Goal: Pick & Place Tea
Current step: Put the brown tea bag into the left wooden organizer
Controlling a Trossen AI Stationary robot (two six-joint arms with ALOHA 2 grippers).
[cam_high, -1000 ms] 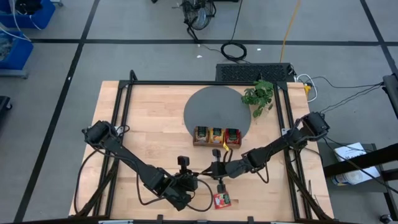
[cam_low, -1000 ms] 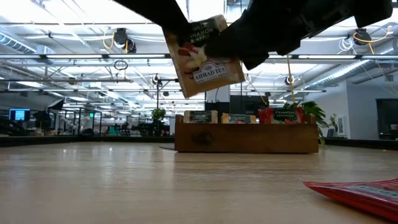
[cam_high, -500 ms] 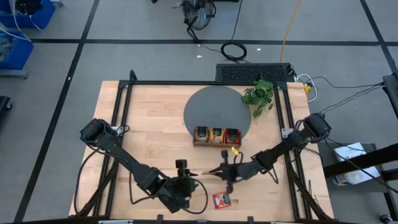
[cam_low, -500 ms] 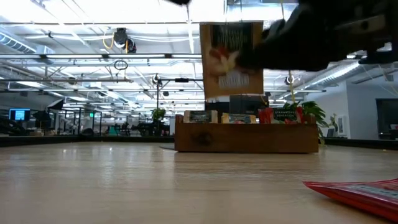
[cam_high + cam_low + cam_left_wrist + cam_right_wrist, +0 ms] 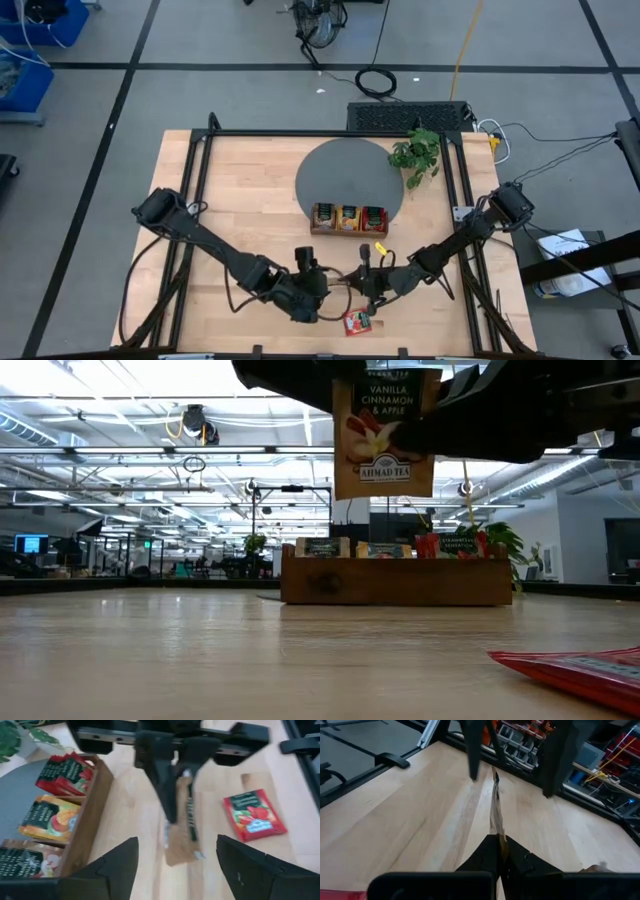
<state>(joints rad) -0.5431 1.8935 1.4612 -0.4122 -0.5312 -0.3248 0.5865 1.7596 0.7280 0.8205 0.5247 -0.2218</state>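
**Beige sachet held in the air near the front edge of the table**

The beige tea sachet [image 5: 383, 432] is pinched by the closed right gripper [image 5: 496, 839] and hangs above the wood. The left gripper [image 5: 176, 851] stands wide open and empty, facing it. The sachet is judged light, thin and floppy; a grip along one edge suits it. A red sachet [image 5: 357, 321] lies by the front edge. Bare wood is left before the wooden tray [image 5: 347, 230].

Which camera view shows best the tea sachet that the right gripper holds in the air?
The low view: the beige sachet hangs face-on, its label readable as vanilla, cinnamon and apple. The left wrist view shows it blurred between the right gripper's fingers; the right wrist view shows only its edge. In the high view the arms hide it.
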